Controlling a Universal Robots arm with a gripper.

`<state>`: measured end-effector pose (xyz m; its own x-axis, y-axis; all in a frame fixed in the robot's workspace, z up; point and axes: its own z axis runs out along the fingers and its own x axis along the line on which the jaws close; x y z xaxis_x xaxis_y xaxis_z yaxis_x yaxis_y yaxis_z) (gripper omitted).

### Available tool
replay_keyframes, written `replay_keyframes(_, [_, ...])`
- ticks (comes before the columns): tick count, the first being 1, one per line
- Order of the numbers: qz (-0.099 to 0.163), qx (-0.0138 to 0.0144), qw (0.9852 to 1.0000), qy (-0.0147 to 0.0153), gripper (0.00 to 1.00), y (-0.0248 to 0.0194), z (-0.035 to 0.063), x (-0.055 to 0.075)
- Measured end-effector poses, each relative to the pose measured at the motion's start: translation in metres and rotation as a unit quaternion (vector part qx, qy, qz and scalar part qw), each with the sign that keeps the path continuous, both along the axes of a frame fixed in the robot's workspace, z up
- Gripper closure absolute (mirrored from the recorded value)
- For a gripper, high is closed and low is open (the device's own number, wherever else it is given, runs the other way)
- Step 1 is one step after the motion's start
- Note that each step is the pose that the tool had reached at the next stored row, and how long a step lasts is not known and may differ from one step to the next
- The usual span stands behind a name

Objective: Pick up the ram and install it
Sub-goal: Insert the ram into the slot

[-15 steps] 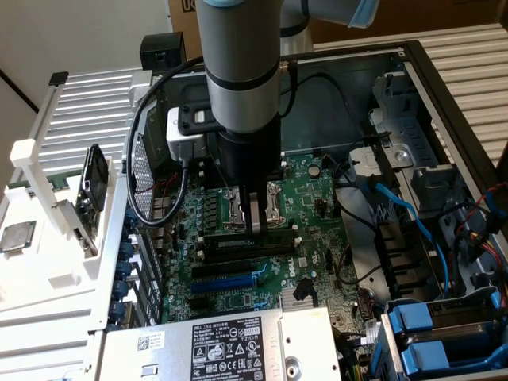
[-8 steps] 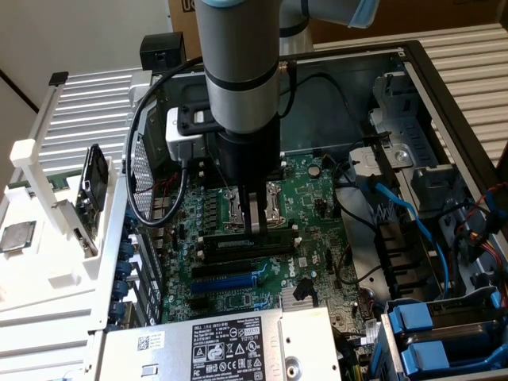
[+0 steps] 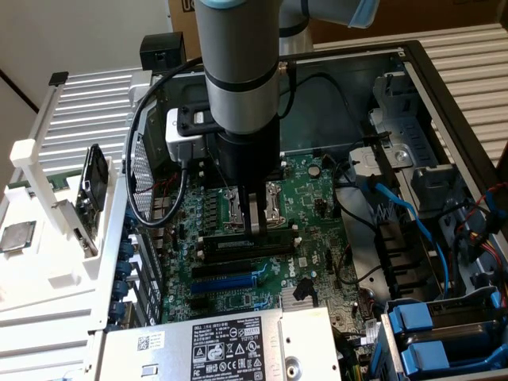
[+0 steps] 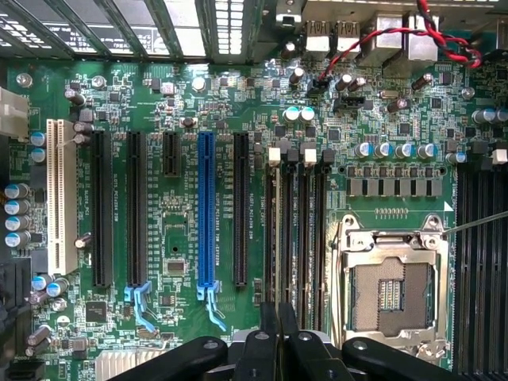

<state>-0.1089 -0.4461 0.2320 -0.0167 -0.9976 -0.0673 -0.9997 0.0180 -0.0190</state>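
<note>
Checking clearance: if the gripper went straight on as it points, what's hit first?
Probably the black memory slots beside the processor socket, directly below the gripper; the gap to them is unclear.

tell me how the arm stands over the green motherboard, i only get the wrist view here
Observer: In the exterior view the grey arm stands upright inside the open computer case. Its pincer points straight down at the long black memory slots.
Operator: ok, anything outside the case i should know about
Observer: Yes. On the exterior view's left, a white plastic rack stands beside the case, and a square silver processor chip lies on it.
</note>
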Motion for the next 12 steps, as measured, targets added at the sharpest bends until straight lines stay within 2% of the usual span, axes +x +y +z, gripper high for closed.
replay_keyframes(7, [0.0, 0.0001, 1.0, -0.0001, 0.88, 0.0003, -0.0001, -0.0006])
replay_keyframes(12, [0.0, 0.0001, 1.0, -0.0001, 0.88, 0.0004, 0.005, -0.0009])
